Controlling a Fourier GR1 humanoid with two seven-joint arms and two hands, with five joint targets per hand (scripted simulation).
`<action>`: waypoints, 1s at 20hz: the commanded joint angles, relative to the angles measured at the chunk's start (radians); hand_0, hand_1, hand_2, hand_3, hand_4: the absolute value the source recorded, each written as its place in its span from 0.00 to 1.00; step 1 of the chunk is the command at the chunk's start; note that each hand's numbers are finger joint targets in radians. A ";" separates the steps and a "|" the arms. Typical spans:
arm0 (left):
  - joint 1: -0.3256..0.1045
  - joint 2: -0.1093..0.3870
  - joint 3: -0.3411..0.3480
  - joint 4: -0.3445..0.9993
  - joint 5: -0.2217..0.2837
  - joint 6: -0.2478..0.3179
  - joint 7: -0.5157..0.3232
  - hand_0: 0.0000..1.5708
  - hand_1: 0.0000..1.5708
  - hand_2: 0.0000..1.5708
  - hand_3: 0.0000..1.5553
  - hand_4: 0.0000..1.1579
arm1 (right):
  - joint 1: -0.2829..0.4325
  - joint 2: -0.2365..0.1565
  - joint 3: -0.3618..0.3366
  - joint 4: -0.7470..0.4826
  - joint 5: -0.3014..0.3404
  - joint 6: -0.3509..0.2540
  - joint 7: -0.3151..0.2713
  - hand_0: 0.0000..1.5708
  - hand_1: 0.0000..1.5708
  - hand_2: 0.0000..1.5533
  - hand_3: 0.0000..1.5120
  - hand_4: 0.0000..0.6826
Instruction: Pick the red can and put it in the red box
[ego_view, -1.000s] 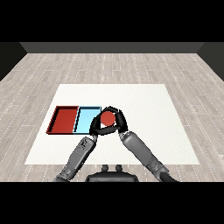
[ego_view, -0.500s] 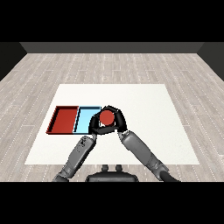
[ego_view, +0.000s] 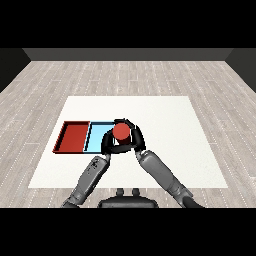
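**Red can held just right of the blue tray**

So the red can (ego_view: 120, 132) is up off the white bench (ego_view: 165, 125), wrapped in the right hand (ego_view: 134, 138), whose fingers curl round it. The left hand (ego_view: 109, 144) is pressed in close on the can's other side, fingers bent toward it, though I can't tell if it's actually gripping. The can sits just to the right of the light blue tray (ego_view: 97, 137). The red tray (ego_view: 72, 138) lies just left of the blue one, the 2 touching side by side.
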 joint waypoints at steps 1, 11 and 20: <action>0.021 -0.007 -0.009 -0.081 -0.014 -0.004 0.012 1.00 1.00 0.99 0.96 0.89 | 0.010 0.000 -0.002 0.001 0.040 0.021 0.030 0.00 0.00 0.00 0.00 0.00; -0.004 -0.007 0.051 0.003 -0.097 -0.018 -0.015 1.00 1.00 1.00 0.97 0.98 | 0.116 -0.021 -0.132 -0.106 0.014 0.110 -0.056 0.00 0.00 0.00 0.00 0.00; 0.052 0.076 0.138 -0.056 -0.098 -0.057 0.022 1.00 1.00 1.00 0.95 0.97 | 0.285 -0.096 -0.232 -0.350 -0.084 0.207 -0.065 0.00 0.00 0.00 0.00 0.00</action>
